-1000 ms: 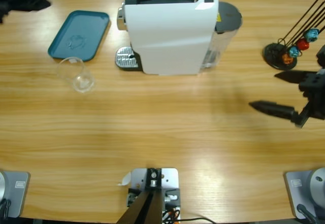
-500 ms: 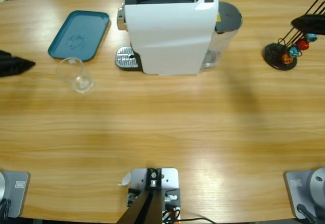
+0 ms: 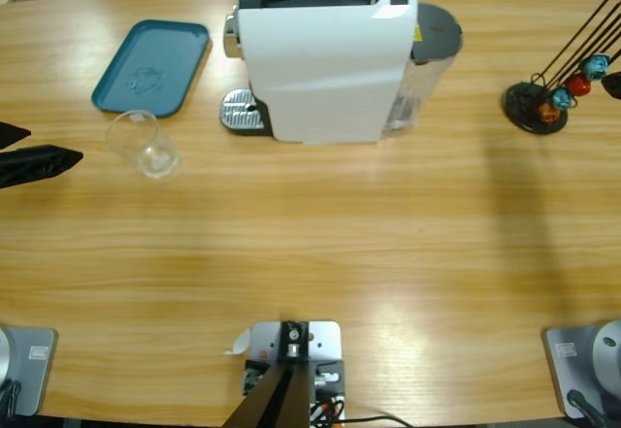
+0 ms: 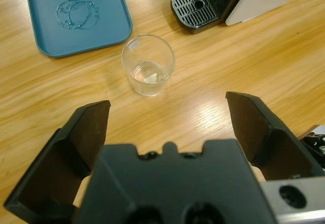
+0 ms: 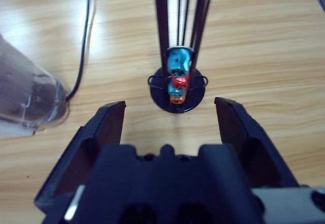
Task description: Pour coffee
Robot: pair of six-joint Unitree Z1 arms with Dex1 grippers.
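Note:
A white coffee machine stands at the back middle, its metal drip grate facing left. An empty clear glass stands upright on the table in front of a blue tray. My left gripper is open at the table's left edge, a short way from the glass and pointing at it. My right gripper is open just short of the black capsule stand. Only a dark tip of the right gripper shows at the high view's right edge.
Blue, red and orange capsules hang on the stand's thin rods. The machine's clear water tank sits on its right side, with a black cable behind it. Bare wood spans the table's middle and front.
The left gripper has come forward along the left edge from the back corner, level with the glass. The right gripper has left the table's right middle and drawn back to the right edge by the capsule stand.

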